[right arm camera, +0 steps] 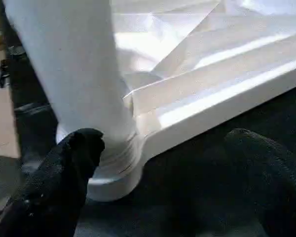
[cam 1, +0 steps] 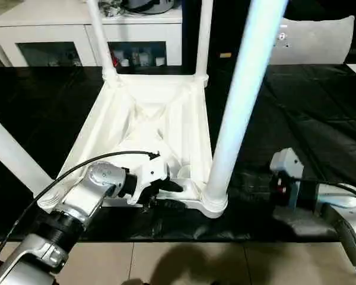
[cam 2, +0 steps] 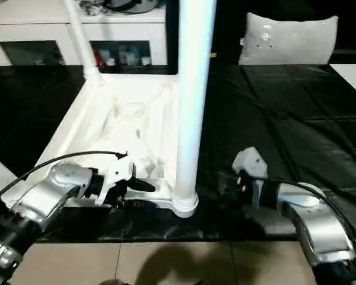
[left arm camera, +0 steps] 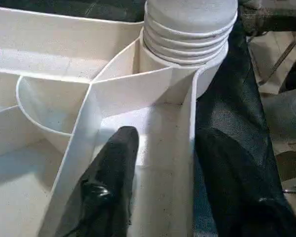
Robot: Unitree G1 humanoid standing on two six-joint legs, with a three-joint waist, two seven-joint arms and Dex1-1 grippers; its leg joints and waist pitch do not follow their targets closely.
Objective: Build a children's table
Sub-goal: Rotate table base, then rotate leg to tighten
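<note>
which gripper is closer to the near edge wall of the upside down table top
Left. The left gripper straddles the table top's near edge wall, one finger on each side. The right gripper hangs open off to the right, beside the near-right leg.

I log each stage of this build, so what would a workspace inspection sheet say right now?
Surface: black-covered work surface, wrinkled.
Job's things: table top lies underside up; legs stand in both far sockets and the near right one; a fourth leg slants at the near left, its socket hidden.
Clutter: nothing seen.
Grippers: left gripper straddles the top's near rim, one finger inside, one outside; right gripper hangs open beside the near right leg, apart from it.
Cables: black cable arcs over the left forearm.
Surroundings: white cabinet with glass doors; grey cushion.
</note>
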